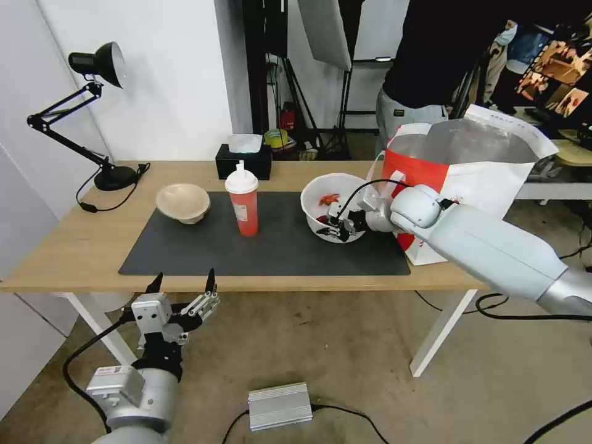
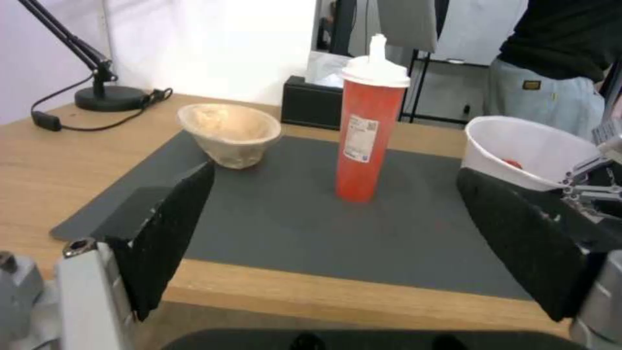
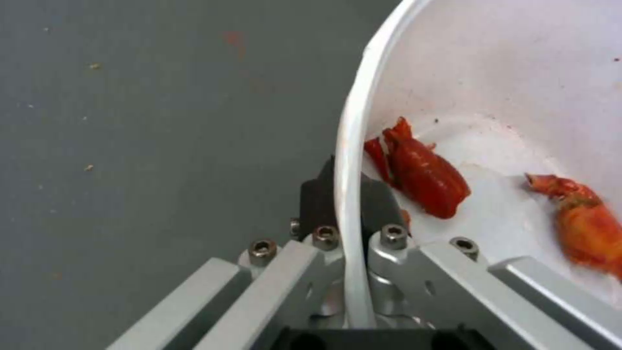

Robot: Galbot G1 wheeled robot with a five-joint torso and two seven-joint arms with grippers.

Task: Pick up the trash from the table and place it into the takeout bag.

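White plastic sits pinched between the pads of my right gripper point(image 3: 350, 204): I am clamped on the near rim of the white bowl point(image 1: 333, 191), one finger inside the wall and one outside, with red scraps point(image 3: 424, 170) lying on its bottom. That bowl rests on the dark grey mat point(image 1: 271, 246) of the table point(image 1: 61, 246), just beside the takeout bag point(image 1: 481, 172), which stands open at the table's right end. The red cup point(image 1: 244, 206) stands upright mid-mat, and the beige bowl point(image 1: 182, 202) sits at the mat's far left corner. My left gripper point(image 1: 182, 288) hangs above the table's front edge, fingers spread wide and holding nothing.
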